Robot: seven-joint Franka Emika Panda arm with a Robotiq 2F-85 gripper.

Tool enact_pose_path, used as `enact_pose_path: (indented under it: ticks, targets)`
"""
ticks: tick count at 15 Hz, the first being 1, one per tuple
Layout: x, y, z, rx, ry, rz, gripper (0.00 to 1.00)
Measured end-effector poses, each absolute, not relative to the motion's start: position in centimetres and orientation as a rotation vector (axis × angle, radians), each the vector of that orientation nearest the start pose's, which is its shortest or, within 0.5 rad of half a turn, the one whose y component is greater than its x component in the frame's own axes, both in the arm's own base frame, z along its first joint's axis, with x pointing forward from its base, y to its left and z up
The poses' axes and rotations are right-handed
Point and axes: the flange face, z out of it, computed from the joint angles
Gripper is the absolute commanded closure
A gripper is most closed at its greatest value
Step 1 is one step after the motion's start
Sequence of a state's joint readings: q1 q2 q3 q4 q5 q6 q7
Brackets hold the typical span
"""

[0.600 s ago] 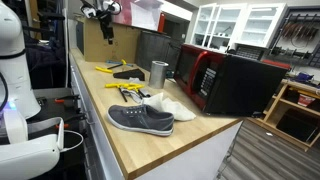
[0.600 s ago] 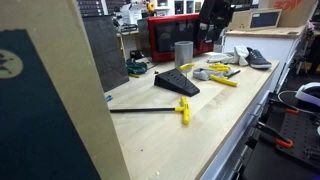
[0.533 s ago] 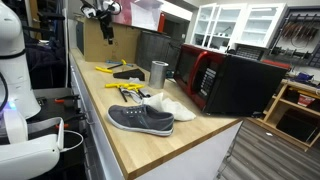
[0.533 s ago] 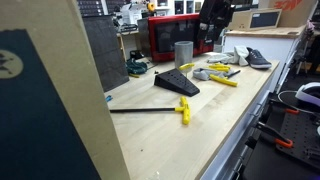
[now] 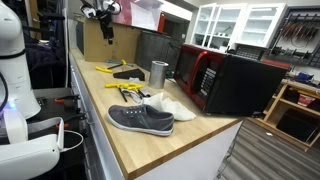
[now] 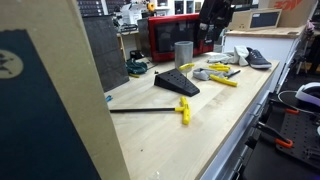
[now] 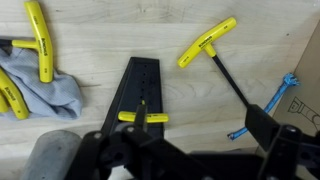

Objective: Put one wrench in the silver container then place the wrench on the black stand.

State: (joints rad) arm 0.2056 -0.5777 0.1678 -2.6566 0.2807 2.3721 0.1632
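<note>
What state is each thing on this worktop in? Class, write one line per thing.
Gripper: high in the air; open.
Container: upright, nothing sticking out.
Stand: lying flat.
Long wrench: lying flat.
Shoe: upright on its sole.
Cloth: crumpled.
Microwave: door shut.

Bright, even indoor light; small, soft frames.
</note>
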Motion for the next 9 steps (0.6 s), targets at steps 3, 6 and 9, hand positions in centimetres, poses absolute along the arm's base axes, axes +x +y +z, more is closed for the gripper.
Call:
enact_pose_path:
  ticks: [3, 6, 9]
  targets:
    - [36.06, 14.48, 44.82, -2.917, -0.034, -0.366, 0.00]
    - [36.06, 14.48, 44.82, -2.917, -0.034, -0.366, 0.00]
    - [36.04, 14.22, 44.71, -2.921, -0.036, -0.348, 0.00]
